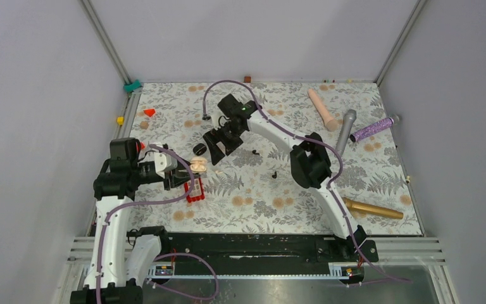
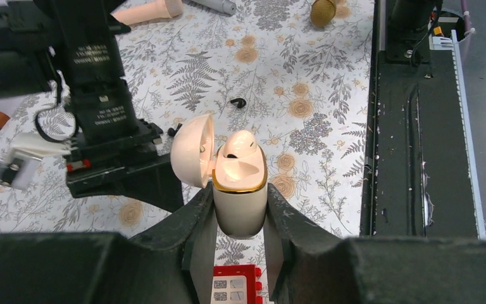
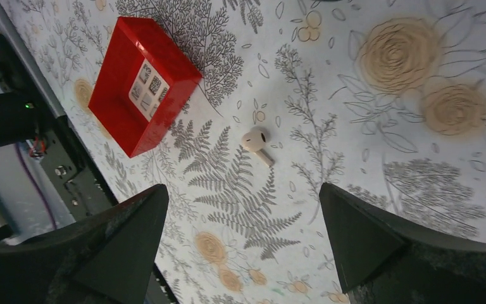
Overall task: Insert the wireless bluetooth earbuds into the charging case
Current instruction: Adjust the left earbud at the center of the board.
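Far left of the top view, a yellow block (image 1: 120,120) is seen on the frame rail and an orange cone (image 1: 149,112) on the table (image 1: 304,190), well apart from the rest.

The left fingers (image 2: 197,239) are clamped on the charging case (image 2: 240,196). It is held upright off the table, with the lid (image 2: 192,151) swung open to the left. One dark slot is seen inside the gold rim. A rounded pale shape rises behind it; whether that is a seated earbud or part of the case cannot be told.

A red block (image 3: 142,82) lies on the table beneath the held case. In the left wrist view only its top edge is shown, the rest being cut off by the frame.

A pale earbud (image 3: 255,143) with a short stem lies on the table near the red block, not touching it. It is framed by the right fingers (image 3: 123,244), which are spread wide with nothing gripped. In the top view it can barely be made out.

Two black earbuds (image 1: 255,151) lie on the table right of the right fingers, the second one (image 1: 273,174) nearer the right arm's elbow. In the left wrist view one is partly hidden behind the right fingers.

Far right, pink (image 1: 320,107), grey (image 1: 346,130), purple (image 1: 373,128) and gold (image 1: 373,208) cylinders lie well apart. What they are cannot be made out.
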`<action>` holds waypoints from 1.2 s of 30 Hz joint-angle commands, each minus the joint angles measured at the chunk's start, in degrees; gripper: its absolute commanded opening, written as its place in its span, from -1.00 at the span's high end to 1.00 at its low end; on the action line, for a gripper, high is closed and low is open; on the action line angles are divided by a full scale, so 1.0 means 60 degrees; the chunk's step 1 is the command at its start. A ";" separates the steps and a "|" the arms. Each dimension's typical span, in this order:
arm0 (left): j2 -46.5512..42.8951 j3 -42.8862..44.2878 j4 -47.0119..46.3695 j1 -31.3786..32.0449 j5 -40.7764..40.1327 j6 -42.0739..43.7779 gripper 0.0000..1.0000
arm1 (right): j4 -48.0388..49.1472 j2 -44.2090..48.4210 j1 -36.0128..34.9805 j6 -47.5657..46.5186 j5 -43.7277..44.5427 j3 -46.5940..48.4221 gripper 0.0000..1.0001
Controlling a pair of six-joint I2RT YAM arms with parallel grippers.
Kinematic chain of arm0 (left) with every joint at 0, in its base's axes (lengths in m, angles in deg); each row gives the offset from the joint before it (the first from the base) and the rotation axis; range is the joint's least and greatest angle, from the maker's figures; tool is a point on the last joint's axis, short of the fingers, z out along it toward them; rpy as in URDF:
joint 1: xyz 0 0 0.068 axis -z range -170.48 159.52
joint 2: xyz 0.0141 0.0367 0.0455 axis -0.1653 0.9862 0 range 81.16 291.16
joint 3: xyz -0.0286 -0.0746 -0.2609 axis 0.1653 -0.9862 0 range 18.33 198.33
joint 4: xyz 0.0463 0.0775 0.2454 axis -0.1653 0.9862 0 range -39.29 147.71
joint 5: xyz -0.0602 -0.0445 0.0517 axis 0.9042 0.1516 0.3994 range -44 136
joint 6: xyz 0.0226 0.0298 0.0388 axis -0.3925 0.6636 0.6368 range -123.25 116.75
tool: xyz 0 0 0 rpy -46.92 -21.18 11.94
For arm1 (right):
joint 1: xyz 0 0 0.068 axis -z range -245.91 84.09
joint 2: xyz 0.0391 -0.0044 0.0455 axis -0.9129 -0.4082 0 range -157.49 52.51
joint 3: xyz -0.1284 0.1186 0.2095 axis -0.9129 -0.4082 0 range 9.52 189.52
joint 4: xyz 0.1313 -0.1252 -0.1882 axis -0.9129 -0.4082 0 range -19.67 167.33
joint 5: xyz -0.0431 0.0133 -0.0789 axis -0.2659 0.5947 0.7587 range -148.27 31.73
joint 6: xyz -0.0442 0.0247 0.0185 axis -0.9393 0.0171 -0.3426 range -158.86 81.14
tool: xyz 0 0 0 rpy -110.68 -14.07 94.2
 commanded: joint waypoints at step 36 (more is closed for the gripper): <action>-0.0210 -0.0247 0.0581 -0.1062 0.1143 0.1348 1.00 | 0.0349 -0.0820 -0.0681 0.1732 -0.0507 0.0861 -0.79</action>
